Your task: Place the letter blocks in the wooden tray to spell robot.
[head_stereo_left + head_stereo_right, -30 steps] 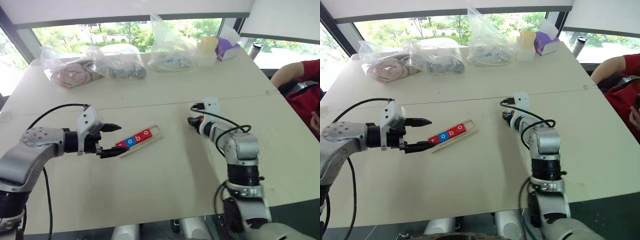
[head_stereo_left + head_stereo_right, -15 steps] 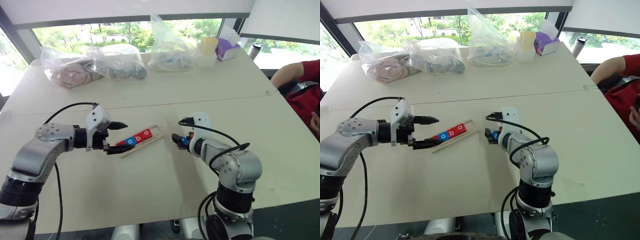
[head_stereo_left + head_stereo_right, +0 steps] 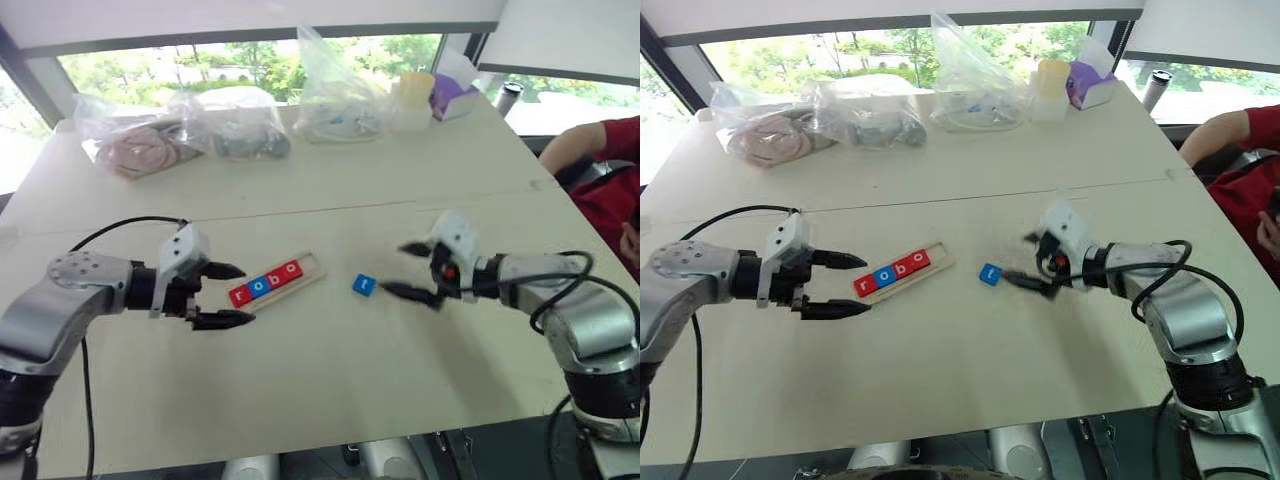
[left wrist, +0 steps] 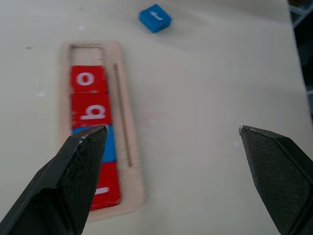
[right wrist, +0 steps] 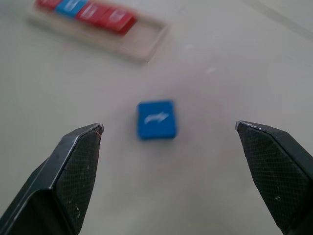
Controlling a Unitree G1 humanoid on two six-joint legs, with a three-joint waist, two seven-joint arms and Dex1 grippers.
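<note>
The wooden tray lies slanted at the table's middle. It holds a red r, a blue o, a red b and a red o; the slot at its right end is bare. A blue t block lies loose on the table just right of the tray, also seen as the t block. My left gripper stands open at the tray's left end, over the r. My right gripper is open just right of the t block, holding nothing.
Several clear plastic bags line the table's far edge, with a yellow cup and a purple box beside them. A person in a red sleeve sits at the right edge. A seam crosses the table behind the tray.
My right gripper has opened, left the blue t block on the table right of the tray, and drawn back to the right. My left gripper has pulled back slightly leftward.
</note>
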